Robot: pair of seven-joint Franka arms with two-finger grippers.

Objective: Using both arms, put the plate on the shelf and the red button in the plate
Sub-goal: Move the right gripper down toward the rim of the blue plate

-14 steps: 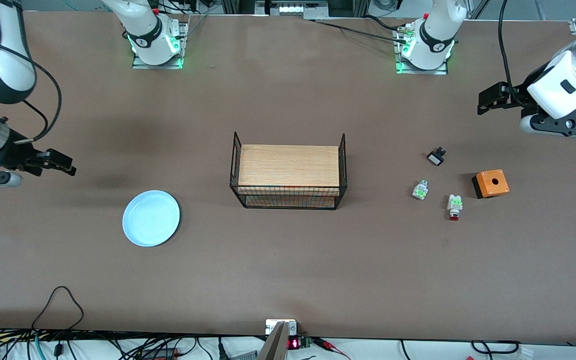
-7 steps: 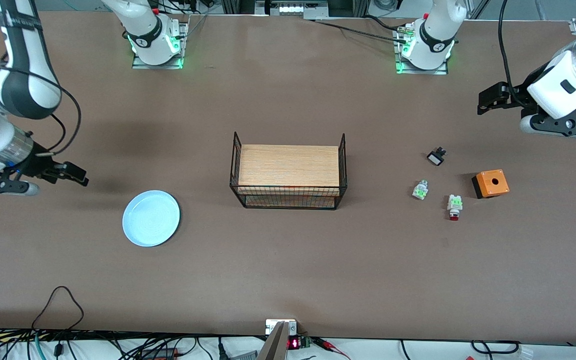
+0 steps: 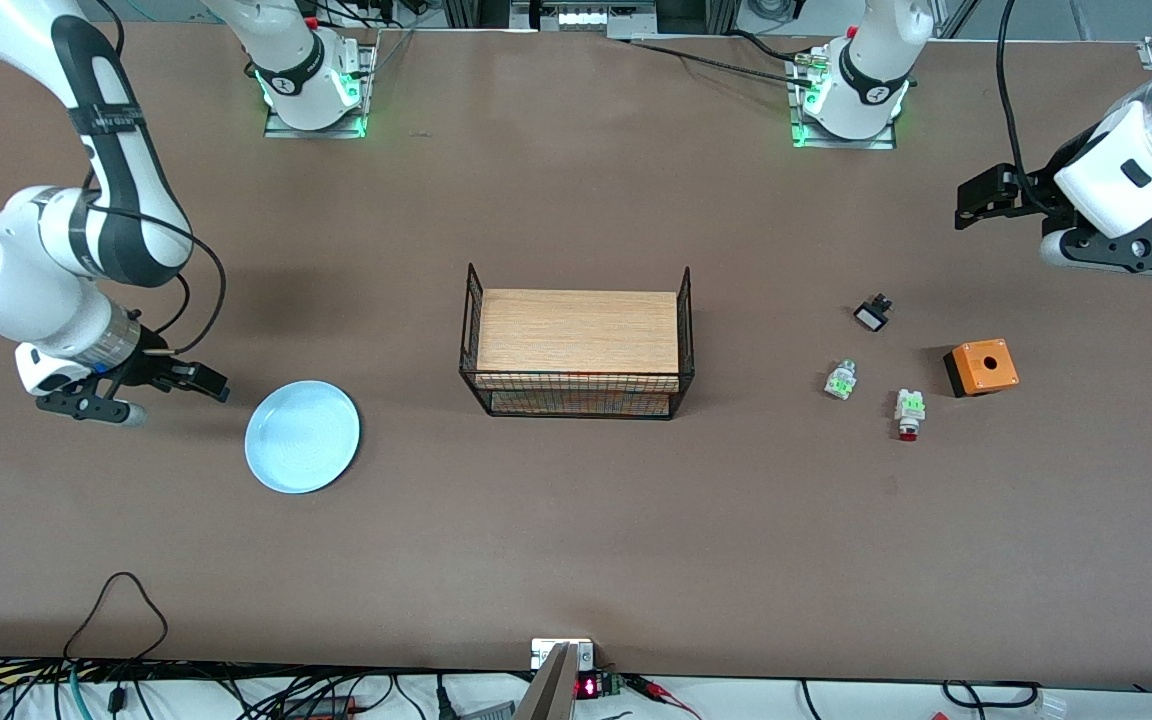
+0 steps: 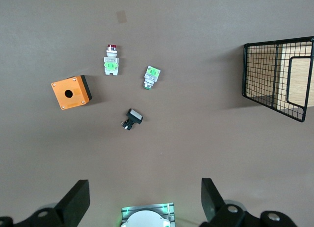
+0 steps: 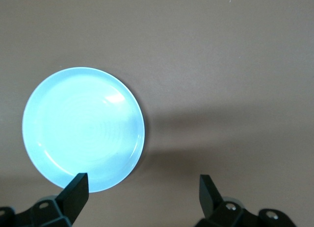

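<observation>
While the right arm works on the plate, the brown table (image 3: 576, 540) sets the layout, read as a clock face in the front view with the wire rack (image 3: 576, 342) at its centre. The plate (image 3: 302, 436) lies flat on the table at roughly nine o'clock from the rack, toward the right arm's end. The right gripper (image 3: 204, 383) hangs at about ten o'clock from the plate, just beside its rim, with its fingers (image 5: 74, 191) spread wide and nothing between them. A flat plate offers only its raised rim, so I judge the best move is to come in low. One finger should slip over the rim and the other outside it, and they should close gently so the plate does not skid. The left gripper (image 3: 971, 205) waits over bare table, also wide open and holding nothing. At about two o'clock from the red button sits the orange box (image 3: 981, 366). The red button (image 3: 909, 412) lies at about three o'clock from the rack. A similar white-green part (image 3: 840, 380) without a red tip lies near it and should not be mistaken for it.
</observation>
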